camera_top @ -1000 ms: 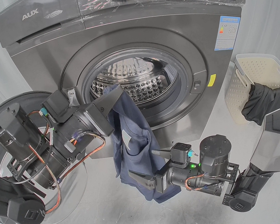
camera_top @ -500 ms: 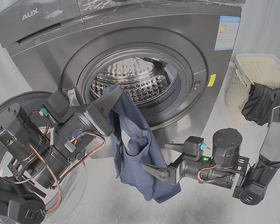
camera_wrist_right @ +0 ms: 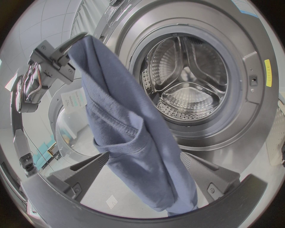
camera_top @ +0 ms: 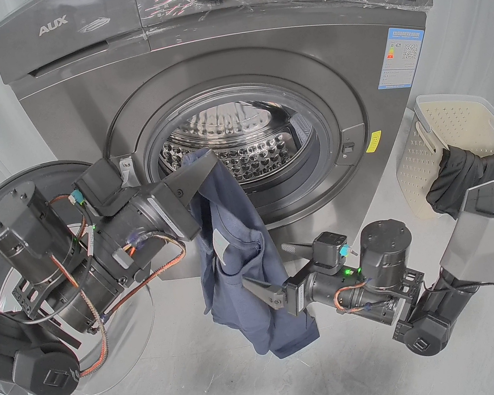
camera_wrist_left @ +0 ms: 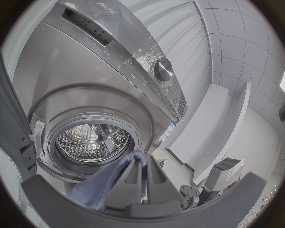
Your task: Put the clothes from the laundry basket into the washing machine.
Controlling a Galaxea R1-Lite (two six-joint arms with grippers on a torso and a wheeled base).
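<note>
Right gripper point(camera_top: 264, 265): arm low and level, pointing toward the robot's left, jaws apart on either side of the lower part of the hanging blue garment point(camera_top: 237, 252). Left gripper point(camera_top: 207, 163): raised, clamped on the garment's top edge, just before the washing machine's point(camera_top: 301, 74) open drum point(camera_top: 229, 129). A black garment point(camera_top: 462, 178) drapes over the laundry basket point(camera_top: 464, 115) rim beside the machine.

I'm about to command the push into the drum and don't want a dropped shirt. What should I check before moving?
1. Hold of left gripper on blue garment: ok, shut on its top end.
2. Hold of right gripper: not ok, open, a finger each side of the hanging cloth.
3. Washer door swung open: ok.
4. Inside of drum free of laundry: ok.
5. Bulk of blue garment inside: not ok, it hangs outside, below the opening.
</note>
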